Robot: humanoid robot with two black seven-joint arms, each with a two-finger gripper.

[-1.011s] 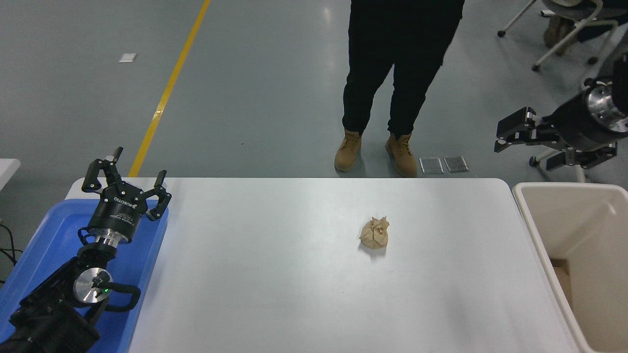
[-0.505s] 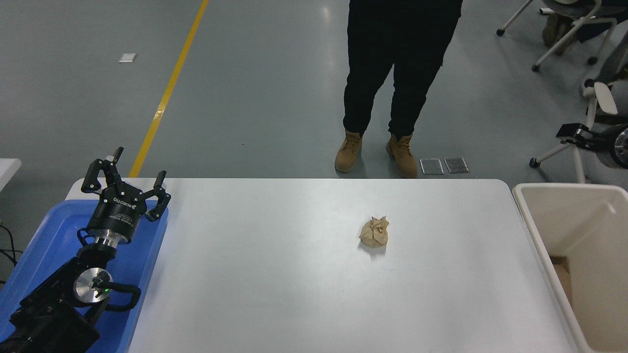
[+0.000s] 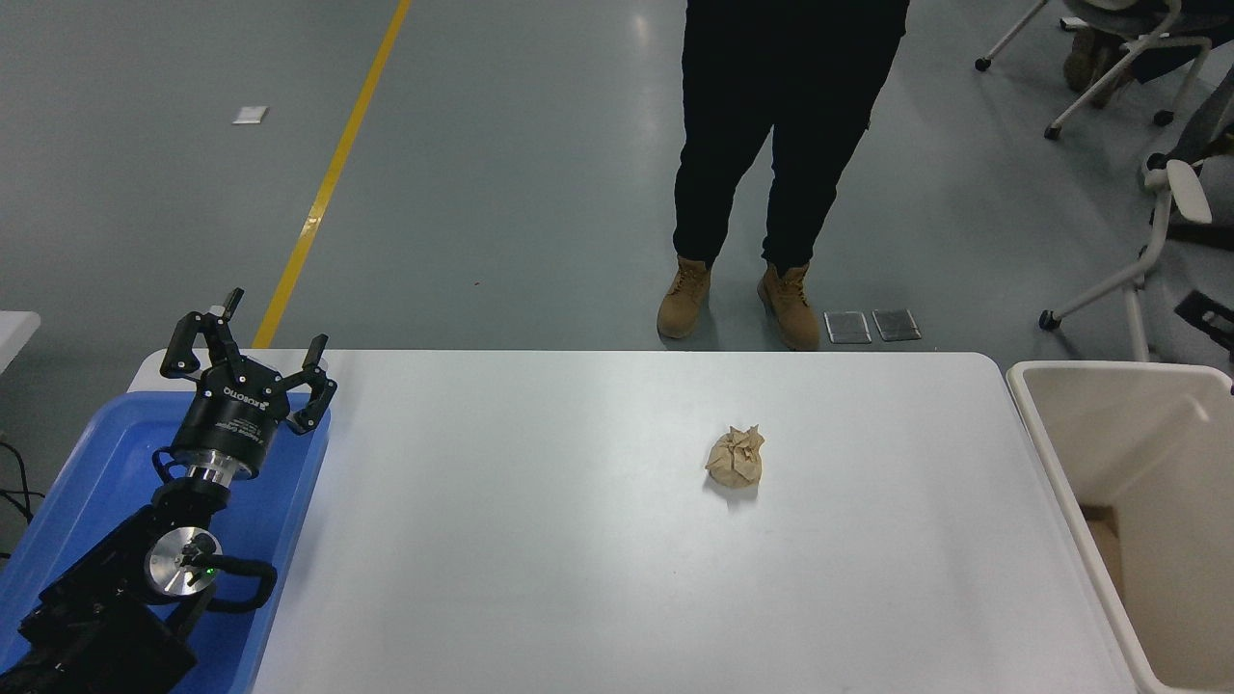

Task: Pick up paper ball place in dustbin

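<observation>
Now the ball (image 3: 736, 457) sits alone on the table (image 3: 540, 540); the right arm is gone, the left gripper (image 3: 249, 359) is apart; grab from above, gently

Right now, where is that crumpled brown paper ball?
In the head view the paper ball lies alone on the white table, right of centre, between the blue tray and the dustbin, nearer the dustbin.
</observation>
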